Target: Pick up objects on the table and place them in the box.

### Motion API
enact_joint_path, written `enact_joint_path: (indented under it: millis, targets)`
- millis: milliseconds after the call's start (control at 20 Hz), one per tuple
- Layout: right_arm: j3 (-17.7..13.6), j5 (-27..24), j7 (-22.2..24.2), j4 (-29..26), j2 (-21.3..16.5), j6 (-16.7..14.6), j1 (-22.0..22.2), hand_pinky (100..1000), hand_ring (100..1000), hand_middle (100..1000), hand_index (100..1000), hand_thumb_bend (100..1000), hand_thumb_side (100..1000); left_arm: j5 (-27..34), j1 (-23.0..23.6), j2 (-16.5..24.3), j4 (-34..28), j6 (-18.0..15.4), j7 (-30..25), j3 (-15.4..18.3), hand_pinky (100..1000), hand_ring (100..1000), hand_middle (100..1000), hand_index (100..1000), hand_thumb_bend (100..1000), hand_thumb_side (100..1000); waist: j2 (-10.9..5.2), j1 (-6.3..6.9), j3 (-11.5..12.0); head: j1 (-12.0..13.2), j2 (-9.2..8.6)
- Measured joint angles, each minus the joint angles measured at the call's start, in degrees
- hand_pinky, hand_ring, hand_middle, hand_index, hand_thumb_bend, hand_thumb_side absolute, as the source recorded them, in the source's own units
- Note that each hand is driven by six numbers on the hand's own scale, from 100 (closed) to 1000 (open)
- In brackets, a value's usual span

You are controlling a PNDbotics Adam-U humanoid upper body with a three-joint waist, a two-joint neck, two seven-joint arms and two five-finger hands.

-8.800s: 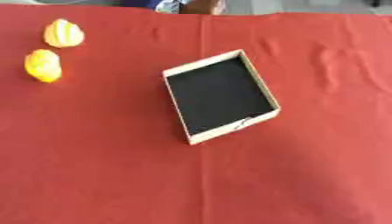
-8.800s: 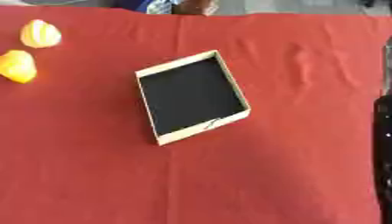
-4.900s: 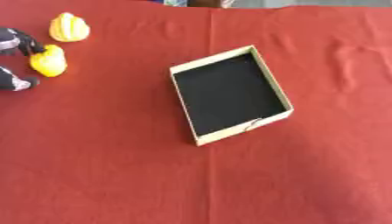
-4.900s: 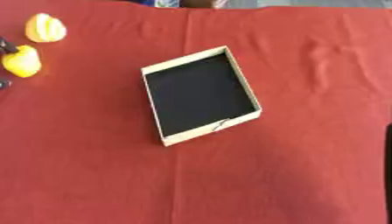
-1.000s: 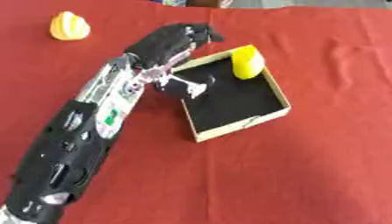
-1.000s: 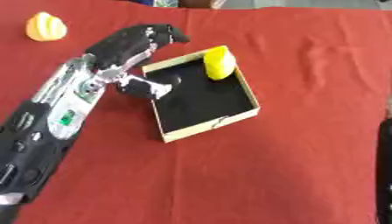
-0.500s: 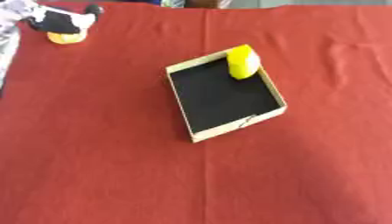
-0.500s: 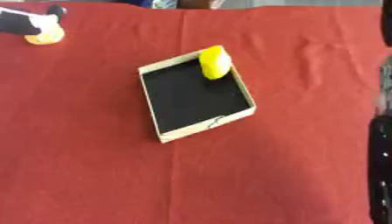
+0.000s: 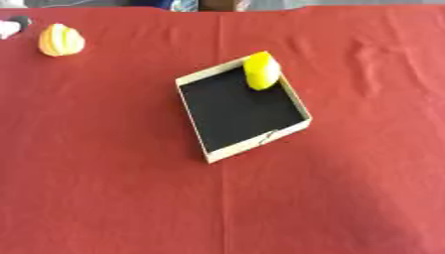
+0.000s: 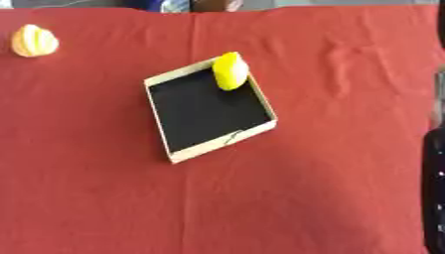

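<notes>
A red cloth (image 9: 113, 188) covers the whole counter, lying mostly flat, with a fold line running down its middle and a few soft wrinkles toward the right.

Near the centre sits the box (image 9: 208, 151), a shallow open tray turned askew so that 1 corner points toward the far edge. Its walls are pale tan and its floor is black. A small dark mark shows on the near right wall.

A dark strip (image 10: 433, 188) runs down the right edge of the right eye view; it may be the right arm, and the right hand itself cannot be made out.

1 yellow fruit (image 9: 260, 71) rests inside the box at its far right corner, leaning on the wall there. It is plain bright yellow, oval and smooth.

A 2nd fruit (image 9: 61, 40) lies on the cloth at the far left, well apart from the box. It is orange-yellow, rounded, with pale stripes.

Just left of it, at the view's edge, a tip of the left hand (image 9: 12, 25) shows, white and dark; whether its fingers are apart or curled cannot be told.
</notes>
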Motion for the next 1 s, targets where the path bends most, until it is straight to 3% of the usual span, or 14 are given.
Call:
enact_joint_path:
  millis: [200, 500, 1000]
  targets:
    - [0.0, 0.0, 0.1, 0.0, -0.1, 0.1, 0.0, 900, 954, 790, 874, 100, 661, -2.1, -1.5, 0.5, 3.6, -1.5, -2.8, 1.3, 913, 930, 880, 938, 519, 100, 0.02, 0.66, -1.2, 1.0, 0.00]
    - [-0.1, 0.0, 0.2, 0.0, -0.2, 0.1, 0.5, 900, 957, 790, 873, 100, 659, -5.3, -3.0, 0.8, 7.9, -1.8, -5.1, 3.6, 909, 923, 878, 936, 489, 100, 0.79, 0.72, -2.3, 2.3, -0.01]
    - [-0.3, 0.1, 0.8, 0.0, -0.1, 0.6, 0.2, 900, 961, 790, 873, 100, 659, -5.0, -4.1, 0.2, 9.6, -3.0, -7.3, 4.2, 908, 922, 874, 930, 484, 100, 1.90, 0.45, -3.6, 3.8, -1.01]
